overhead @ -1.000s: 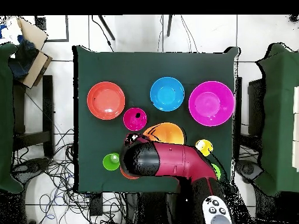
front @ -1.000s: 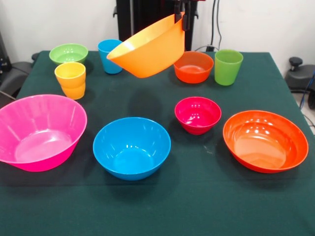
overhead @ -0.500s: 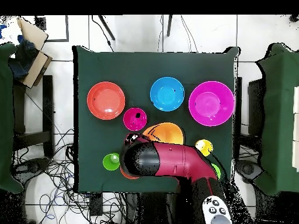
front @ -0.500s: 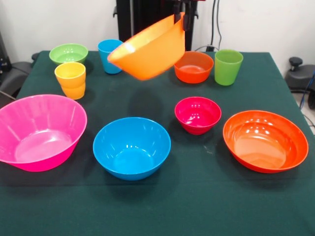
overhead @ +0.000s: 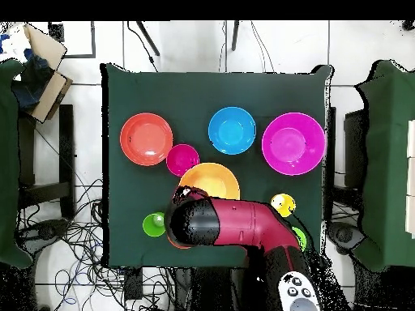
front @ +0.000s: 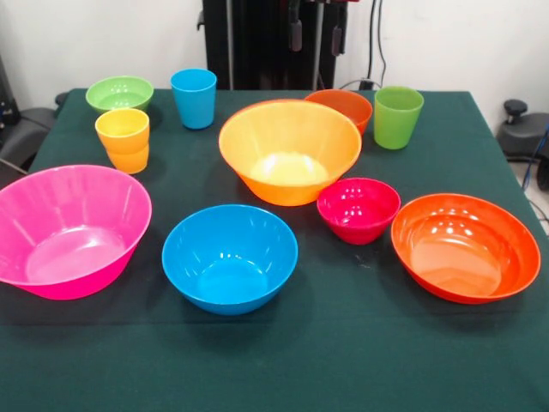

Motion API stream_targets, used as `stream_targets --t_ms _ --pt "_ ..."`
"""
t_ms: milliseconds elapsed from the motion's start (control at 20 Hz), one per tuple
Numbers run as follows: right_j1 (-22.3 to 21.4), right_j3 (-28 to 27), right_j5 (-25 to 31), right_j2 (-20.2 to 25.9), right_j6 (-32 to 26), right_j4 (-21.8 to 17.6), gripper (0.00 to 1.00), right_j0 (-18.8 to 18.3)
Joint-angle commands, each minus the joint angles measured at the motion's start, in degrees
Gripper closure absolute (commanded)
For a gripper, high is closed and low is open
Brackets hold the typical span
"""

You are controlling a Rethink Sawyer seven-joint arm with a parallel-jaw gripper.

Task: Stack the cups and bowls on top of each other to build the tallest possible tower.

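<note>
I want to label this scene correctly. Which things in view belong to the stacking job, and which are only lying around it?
For the job:
big orange bowl
big pink bowl
blue bowl
red-orange bowl
magenta bowl
small orange-red bowl
small green bowl
blue cup
green cup
yellow-orange cup

Just around:
cables on the floor
cardboard box

Dark green cloth point(front: 360, 343) over the worktop; cardboard box point(overhead: 40, 69) at ten o'clock; tangled cables point(overhead: 85, 235) on tiled floor point(overhead: 186, 48).
</note>
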Motion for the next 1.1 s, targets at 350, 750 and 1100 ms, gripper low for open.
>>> stream_targets --t_ms 350,750,1100 --pt "0.8 -1.3 2.7 4.0 -4.2 -5.1 0.0 1.1" --pt "1.6 -2.5 2.5 3.0 -2.4 -5.7 0.0 3.2" --pt "2.4 -2.5 0.0 1.3 1.1 -6.2 0.0 6.7"
